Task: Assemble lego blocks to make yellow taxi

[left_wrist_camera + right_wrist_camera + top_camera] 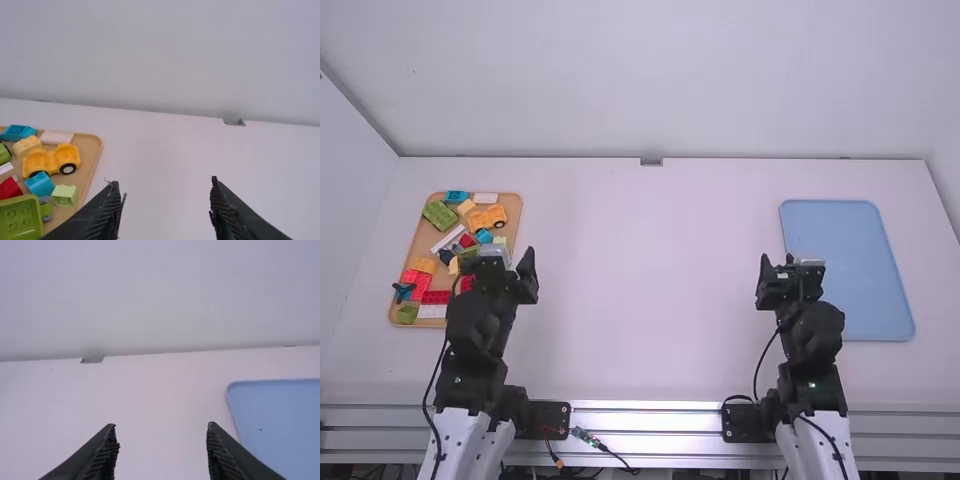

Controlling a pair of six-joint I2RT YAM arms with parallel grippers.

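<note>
My left gripper (pixel 510 262) is over the right edge of the wooden tray of blocks; in its wrist view the left gripper (pixel 167 192) is open with nothing between its fingers. My right gripper (pixel 780 268) is by the blue tray's left edge; in its wrist view the right gripper (pixel 162 435) also stands open and holds nothing. On the wooden tray lie a yellow car base with black wheels (pixel 488 218), seen as well in the left wrist view as a yellow car base (pixel 49 160), a pale yellow block (pixel 27 145) beside it, and an orange-yellow block (pixel 424 265). The left arm hides part of the tray.
The wooden tray (pixel 412 240) at the left also holds green, red, blue and white blocks. A blue tray (pixel 865 270) lies at the right with nothing visible on it. White table (pixel 645 290) stretches between the trays.
</note>
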